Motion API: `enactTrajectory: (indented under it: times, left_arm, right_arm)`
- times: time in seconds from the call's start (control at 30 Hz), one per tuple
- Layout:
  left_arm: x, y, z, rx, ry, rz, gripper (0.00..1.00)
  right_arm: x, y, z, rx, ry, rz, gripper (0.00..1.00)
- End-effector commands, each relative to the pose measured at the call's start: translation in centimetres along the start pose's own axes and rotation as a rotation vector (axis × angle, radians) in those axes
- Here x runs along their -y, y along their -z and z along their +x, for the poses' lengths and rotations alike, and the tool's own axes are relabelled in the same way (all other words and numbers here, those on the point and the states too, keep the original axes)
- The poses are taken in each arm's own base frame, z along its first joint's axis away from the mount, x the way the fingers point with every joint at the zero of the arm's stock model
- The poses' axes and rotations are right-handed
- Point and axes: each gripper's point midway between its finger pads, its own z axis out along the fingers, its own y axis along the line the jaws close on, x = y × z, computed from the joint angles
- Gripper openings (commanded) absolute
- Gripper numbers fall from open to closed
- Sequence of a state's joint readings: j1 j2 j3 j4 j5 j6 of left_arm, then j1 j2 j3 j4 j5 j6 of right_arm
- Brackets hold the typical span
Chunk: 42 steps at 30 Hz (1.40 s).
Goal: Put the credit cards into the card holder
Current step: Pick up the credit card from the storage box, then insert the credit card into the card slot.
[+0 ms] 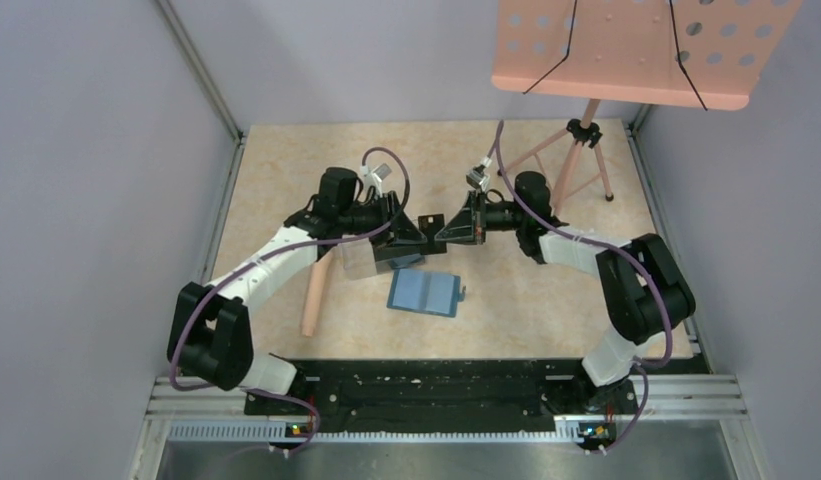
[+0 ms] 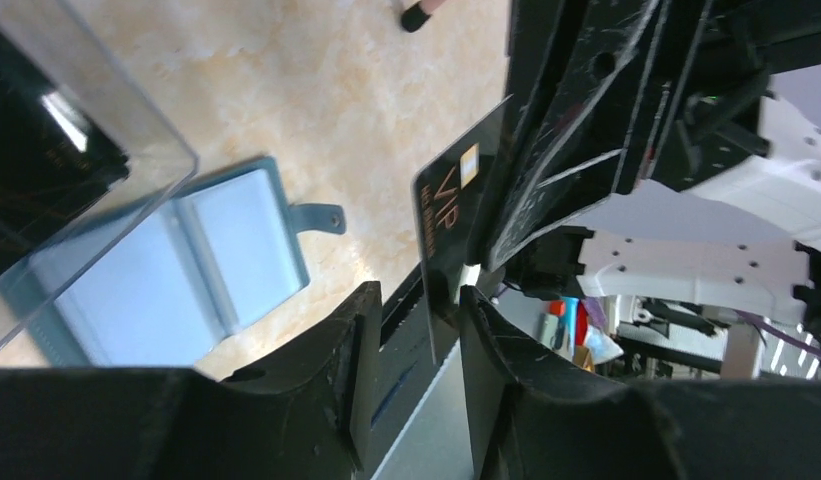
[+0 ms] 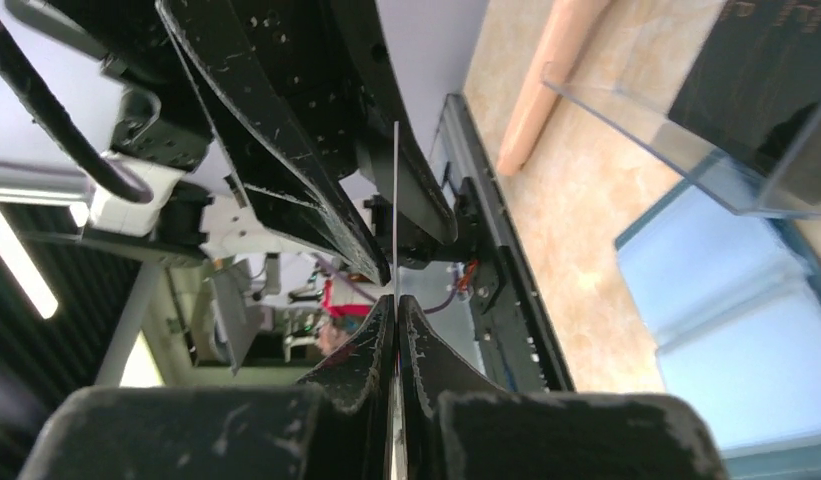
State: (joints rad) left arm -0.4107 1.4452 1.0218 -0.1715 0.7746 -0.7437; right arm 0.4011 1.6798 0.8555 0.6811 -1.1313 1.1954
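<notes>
A black credit card (image 2: 448,215) marked VIP hangs in mid-air between my two grippers, above the table. My right gripper (image 3: 397,305) is shut on it, and the card (image 3: 396,200) shows edge-on as a thin line rising from the pinched fingertips. My left gripper (image 2: 418,300) is open, its jaws apart on either side of the card's lower edge. The teal card holder (image 1: 426,292) lies open and flat on the table just below the grippers (image 1: 433,230). More black cards stand in the clear plastic box (image 2: 76,130).
The clear box (image 1: 358,260) sits left of the card holder (image 2: 186,260), under the left arm. A wooden cylinder (image 1: 315,290) lies further left. A music stand's tripod (image 1: 584,150) stands at the back right, its pink tray (image 1: 626,50) overhead.
</notes>
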Motion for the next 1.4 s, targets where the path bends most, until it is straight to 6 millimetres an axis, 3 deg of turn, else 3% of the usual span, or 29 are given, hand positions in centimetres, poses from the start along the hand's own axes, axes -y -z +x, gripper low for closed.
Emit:
enactTrajectory:
  times: [0.0, 0.37, 0.53, 0.77, 0.93, 1.2, 1.37]
  left_arm:
    - [-3.0, 1.2, 1.3, 0.035, -0.004, -0.17, 0.41]
    - [-12.9, 3.2, 7.1, -0.069, 0.04, -0.626, 0.4]
    - [-15.5, 1.8, 9.0, -0.157, 0.071, -0.69, 0.39]
    - [-18.1, 0.7, 9.6, -0.194, 0.088, -0.758, 0.41]
    - [-17.3, -1.1, 10.2, -0.256, 0.068, -0.701, 0.41]
    - [-13.9, -4.1, 11.3, -0.342, 0.008, -0.588, 0.38]
    - [-13.5, -4.5, 10.9, -0.354, -0.008, -0.611, 0.38]
  right_arm:
    - [1.6, 1.0, 0.1, 0.039, 0.059, 0.155, 0.0]
    - [5.9, 3.3, 2.5, 0.031, 0.005, 0.361, 0.0]
    - [6.8, 4.0, 3.4, 0.021, 0.001, 0.409, 0.0]
    - [7.7, 4.6, 4.7, 0.012, -0.002, 0.446, 0.0]
    - [8.2, 5.0, 5.0, 0.014, 0.001, 0.478, 0.0]
    - [9.1, 5.3, 4.7, 0.017, 0.01, 0.525, 0.0]
    - [10.0, 5.4, 4.4, 0.011, 0.023, 0.555, 0.0]
